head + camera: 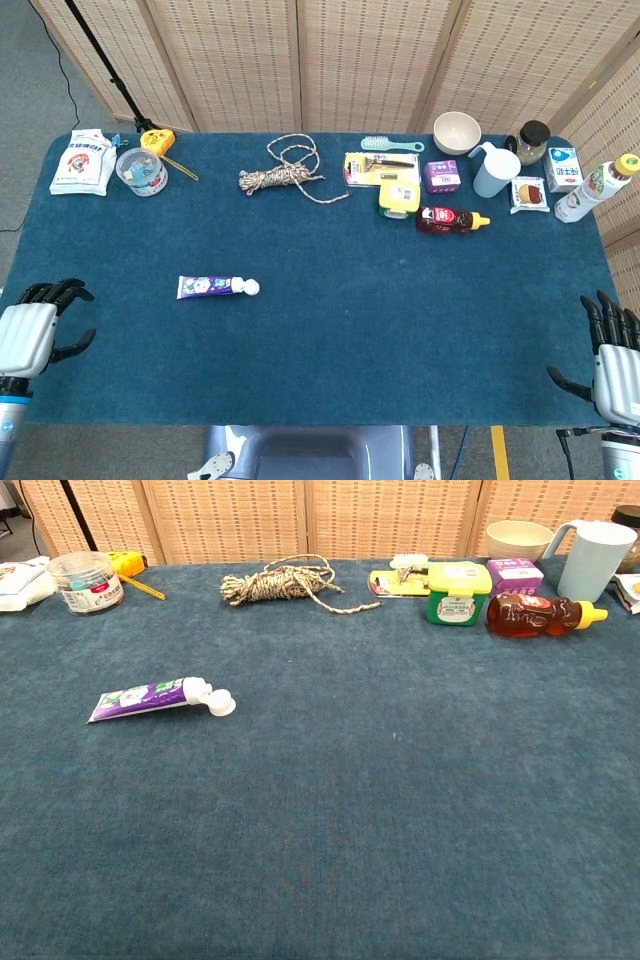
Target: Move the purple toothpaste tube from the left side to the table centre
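Lying untouched left of centre, toothpaste tube [216,287] not yet moved; left hand [32,336] empty, fingers curled; right hand [612,362] empty, fingers spread.

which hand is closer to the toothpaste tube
Left. The left hand sits at the table's near-left edge, a short way from the tube; the right hand is at the far right edge.
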Motion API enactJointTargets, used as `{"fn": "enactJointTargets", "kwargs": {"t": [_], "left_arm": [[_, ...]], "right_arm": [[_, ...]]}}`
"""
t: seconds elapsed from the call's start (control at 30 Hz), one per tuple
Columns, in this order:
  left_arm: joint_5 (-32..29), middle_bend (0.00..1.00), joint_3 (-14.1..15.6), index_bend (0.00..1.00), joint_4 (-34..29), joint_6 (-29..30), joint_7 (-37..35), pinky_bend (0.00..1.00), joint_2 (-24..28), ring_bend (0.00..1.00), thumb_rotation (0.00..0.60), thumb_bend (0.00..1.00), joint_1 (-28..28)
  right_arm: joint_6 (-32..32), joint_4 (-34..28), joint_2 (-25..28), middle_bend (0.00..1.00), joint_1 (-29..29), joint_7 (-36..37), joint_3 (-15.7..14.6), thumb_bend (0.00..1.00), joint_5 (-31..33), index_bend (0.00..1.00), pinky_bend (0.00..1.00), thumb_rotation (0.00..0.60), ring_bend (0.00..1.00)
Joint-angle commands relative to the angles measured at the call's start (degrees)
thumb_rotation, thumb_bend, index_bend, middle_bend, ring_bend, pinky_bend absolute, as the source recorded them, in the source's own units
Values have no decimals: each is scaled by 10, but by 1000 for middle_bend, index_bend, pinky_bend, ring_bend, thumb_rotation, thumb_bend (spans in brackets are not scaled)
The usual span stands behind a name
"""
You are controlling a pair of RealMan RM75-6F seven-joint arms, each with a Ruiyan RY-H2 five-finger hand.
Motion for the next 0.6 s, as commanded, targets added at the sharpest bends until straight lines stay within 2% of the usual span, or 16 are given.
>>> {"fn": "enactJointTargets", "kwargs": {"t": [0.03,0.2,0.6], "left_arm": [[-9,339,-9,432,15,-28,-2,251,-6,347,600,252,-23],[-18,281,-24,352,52,-82,-19,251,-28,298,600,252,-66],[-45,249,-43,316,102,-194,-11,251,-86,267,600,252,-159]], "right_arm": [[-1,-1,2,0,0,-1,-1,0,0,20,0,600,0],[0,-4,4,0,-1,-2,0,0,3,20,0,600,0],[0,-5,2,0,-3,-4,-2,0,5,20,0,600,0]]}}
